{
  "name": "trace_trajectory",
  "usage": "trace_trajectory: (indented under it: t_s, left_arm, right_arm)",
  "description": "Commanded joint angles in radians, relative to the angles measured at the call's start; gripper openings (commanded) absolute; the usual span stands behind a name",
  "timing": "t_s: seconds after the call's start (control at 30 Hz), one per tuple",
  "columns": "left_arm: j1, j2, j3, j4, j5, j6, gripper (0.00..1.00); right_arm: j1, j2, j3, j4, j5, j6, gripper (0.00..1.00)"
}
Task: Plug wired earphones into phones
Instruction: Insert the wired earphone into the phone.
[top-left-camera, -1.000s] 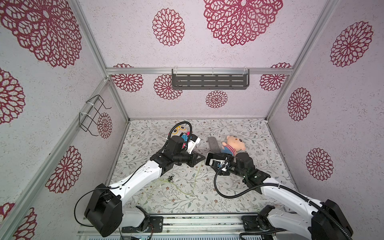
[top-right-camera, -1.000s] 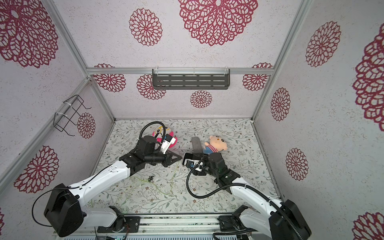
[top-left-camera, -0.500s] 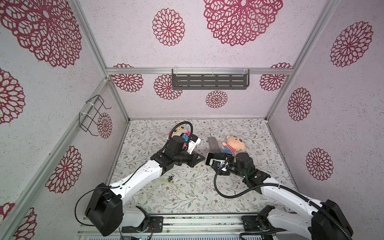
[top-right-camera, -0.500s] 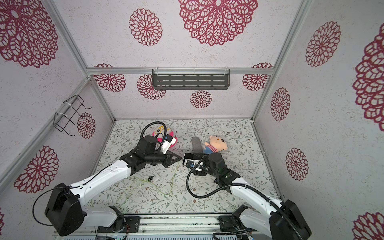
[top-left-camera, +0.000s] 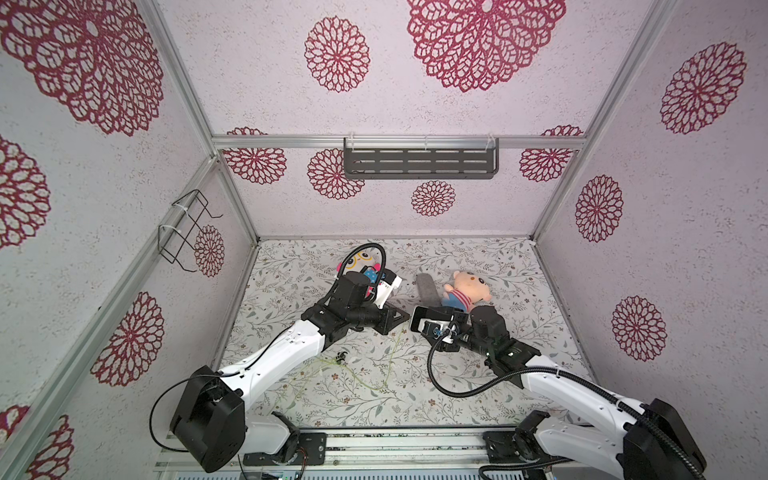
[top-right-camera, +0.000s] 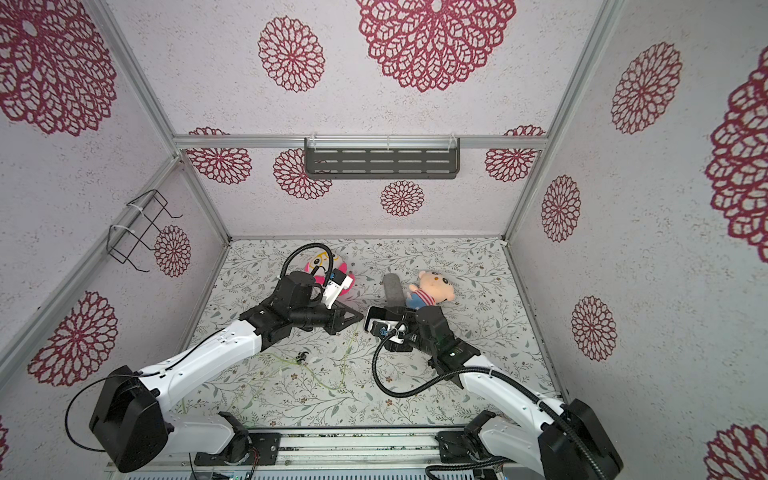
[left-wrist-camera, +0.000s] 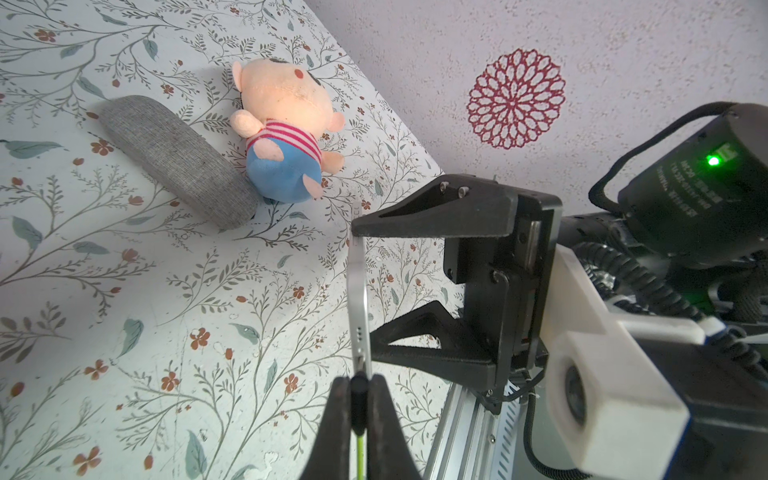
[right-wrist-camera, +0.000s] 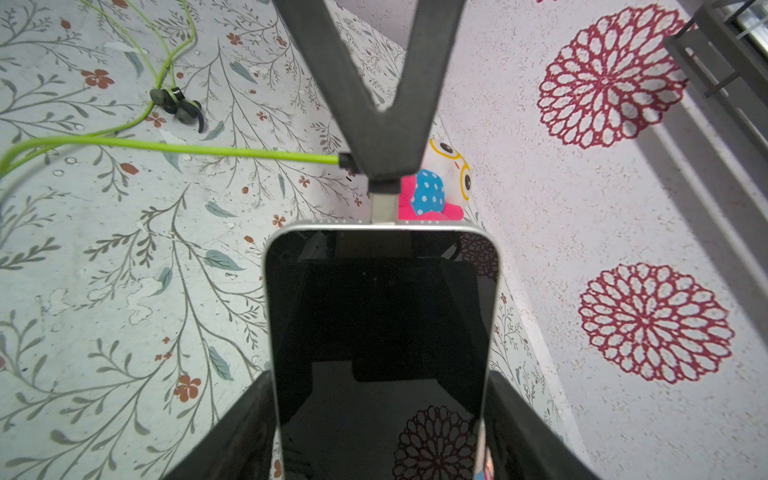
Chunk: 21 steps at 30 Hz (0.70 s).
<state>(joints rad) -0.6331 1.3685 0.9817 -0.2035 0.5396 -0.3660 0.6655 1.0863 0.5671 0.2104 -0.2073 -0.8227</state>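
The right tool clamps a flat black smartphone with a glossy screen and a silver rim. Its jaws stand spread to the phone's width and press on the two long edges, holding it off the floral-printed worktop near the middle. The phone's short end faces the left tool, whose jaws are pressed together on the small dark plug. The plug's silvery tip meets that end edge. How far it sits in the port cannot be told.

From the plug, the thin yellow-green earphone cable runs away and down onto the worktop. There it loops loosely, with the black earbuds lying together on the surface, well apart from the phone.

Behind the right tool, a grey fabric oblong case lies just beside a peach plush doll in a striped shirt. A pink plush toy with big round eyes lies beyond the left tool.
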Motion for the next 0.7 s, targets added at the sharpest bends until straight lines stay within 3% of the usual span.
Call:
trace_trajectory:
  t_s: [0.0, 0.67]
  left_arm:
    - [-0.012, 0.014, 0.023, -0.004, 0.0, 0.021, 0.0]
    - [-0.017, 0.032, 0.034, -0.016, -0.042, 0.018, 0.0]
  right_arm:
    - [0.016, -0.029, 0.065, 0.063, -0.009, -0.014, 0.65]
    - [0.03, -0.018, 0.074, 0.101, 0.002, 0.042, 0.64]
